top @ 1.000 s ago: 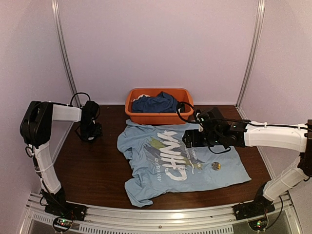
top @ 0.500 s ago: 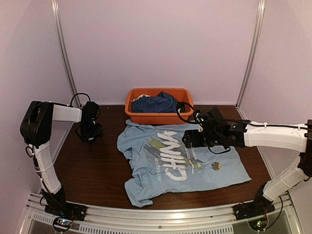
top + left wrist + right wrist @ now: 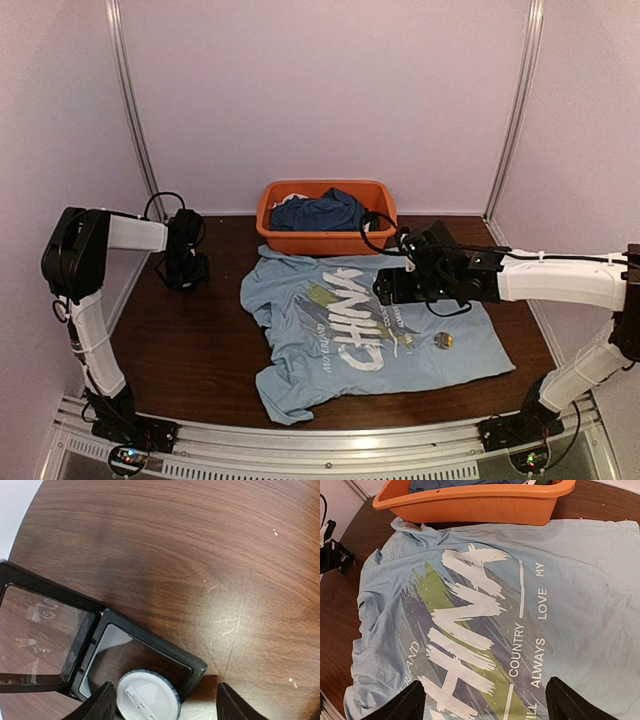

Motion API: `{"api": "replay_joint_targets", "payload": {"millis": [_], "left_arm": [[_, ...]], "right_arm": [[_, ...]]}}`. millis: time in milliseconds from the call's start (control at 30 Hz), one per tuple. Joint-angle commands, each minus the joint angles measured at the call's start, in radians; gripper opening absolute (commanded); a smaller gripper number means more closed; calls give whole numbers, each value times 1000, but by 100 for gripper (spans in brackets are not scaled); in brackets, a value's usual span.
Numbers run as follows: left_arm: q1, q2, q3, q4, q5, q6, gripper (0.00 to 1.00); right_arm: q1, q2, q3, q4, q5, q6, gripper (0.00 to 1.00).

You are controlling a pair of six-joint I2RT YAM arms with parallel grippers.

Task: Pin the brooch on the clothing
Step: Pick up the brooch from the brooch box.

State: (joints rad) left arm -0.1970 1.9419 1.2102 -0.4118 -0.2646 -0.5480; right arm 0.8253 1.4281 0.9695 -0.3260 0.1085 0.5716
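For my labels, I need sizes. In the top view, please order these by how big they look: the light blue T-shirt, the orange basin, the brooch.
1. light blue T-shirt
2. orange basin
3. brooch, clearly the smallest

Dim, even overhead light; top view grainy, wrist views sharper.

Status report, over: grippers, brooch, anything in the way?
Left gripper open over black case. Right gripper open above T-shirt. Brooch on T-shirt, uncovered.
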Motion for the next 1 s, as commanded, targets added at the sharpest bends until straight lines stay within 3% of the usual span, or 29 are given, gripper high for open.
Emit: {"api": "replay_joint_targets", "payload": {"millis": [0, 167, 967], "left_arm": [[10, 2, -10, 35, 30, -4, 66], [10, -8, -14, 41, 38, -1, 54], [10, -60, -34, 71, 48, -4, 25]], "right_arm": [[10, 9, -2, -7, 20, -3, 85], [11, 10, 6, -10, 22, -6, 85], [15, 35, 22, -16, 16, -7, 85]]}}
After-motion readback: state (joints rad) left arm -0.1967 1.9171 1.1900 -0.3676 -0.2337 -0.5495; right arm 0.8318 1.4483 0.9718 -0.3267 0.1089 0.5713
